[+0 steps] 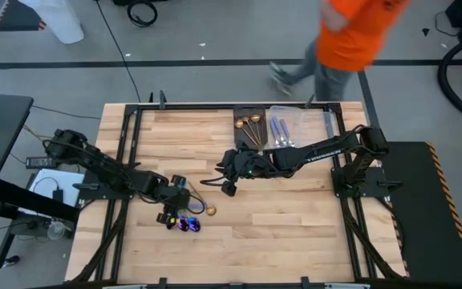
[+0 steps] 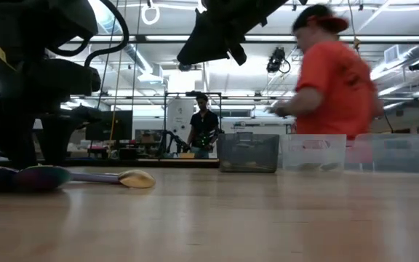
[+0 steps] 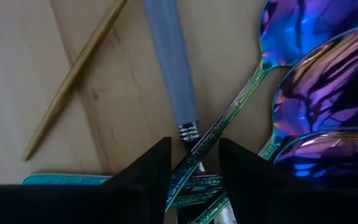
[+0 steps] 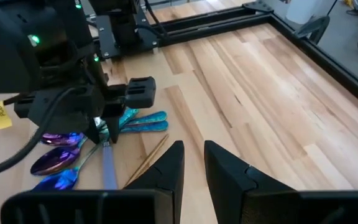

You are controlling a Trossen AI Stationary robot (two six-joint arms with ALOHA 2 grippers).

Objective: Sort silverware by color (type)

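1. High view: on the wooden table (image 1: 295, 233), the left gripper (image 1: 173, 210) sits low over a cluster of silverware, purple spoons (image 1: 188, 224) just beside it and a gold spoon (image 1: 207, 209) close by. The right gripper (image 1: 229, 178) hangs above bare wood nearer the trays (image 1: 283, 128), which hold gold and blue pieces. A person (image 1: 351, 36) passes beyond the trays.
2. Low view: the gold spoon (image 2: 133, 178) lies flat beside the purple ones.
3. Left wrist view: its fingers (image 3: 151, 168) are slightly apart, straddling crossed rainbow handles (image 3: 229, 118), seemingly not clamped.
4. Right wrist view: its fingers (image 4: 169, 165) are apart, empty; teal spoons (image 4: 143, 121) lie beside the left gripper.
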